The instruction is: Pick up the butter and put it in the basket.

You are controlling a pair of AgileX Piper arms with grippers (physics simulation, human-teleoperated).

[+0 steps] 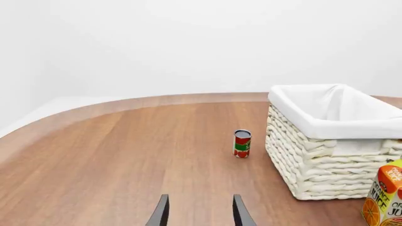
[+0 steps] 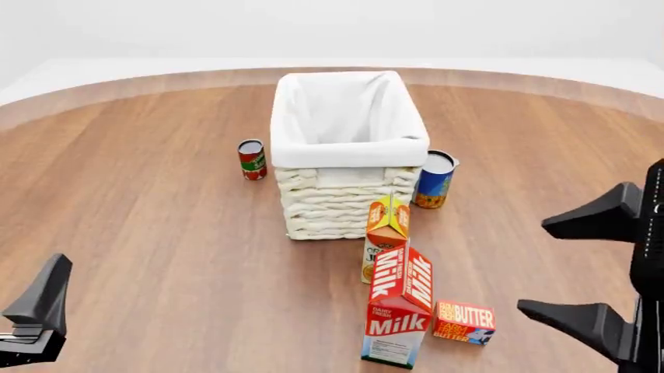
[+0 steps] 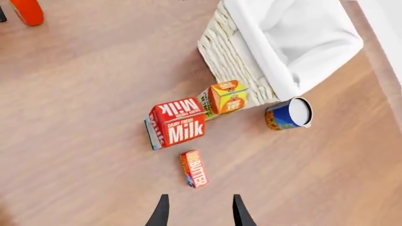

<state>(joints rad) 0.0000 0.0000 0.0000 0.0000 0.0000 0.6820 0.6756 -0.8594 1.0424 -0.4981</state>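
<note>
- Your right gripper (image 3: 197, 212) hung above the table with its fingers parted and nothing between them, lined up toward the butter (image 3: 194, 168), likely for a straight drop.
- The butter lay flat just beside the milk carton (image 2: 399, 316), so that side was cramped.
- The basket (image 2: 347, 159) stood farther out, beyond the juice carton (image 2: 385, 235).
- Your left gripper (image 1: 199, 212) was parted too and carried nothing.

In the left wrist view the juice carton (image 1: 384, 195) is cut off by the frame's edge, and so is the basket's (image 1: 326, 141) far side. The front view shows the milk carton (image 2: 400, 307) hiding the juice carton's lower part; both arms are mostly out of frame
</note>
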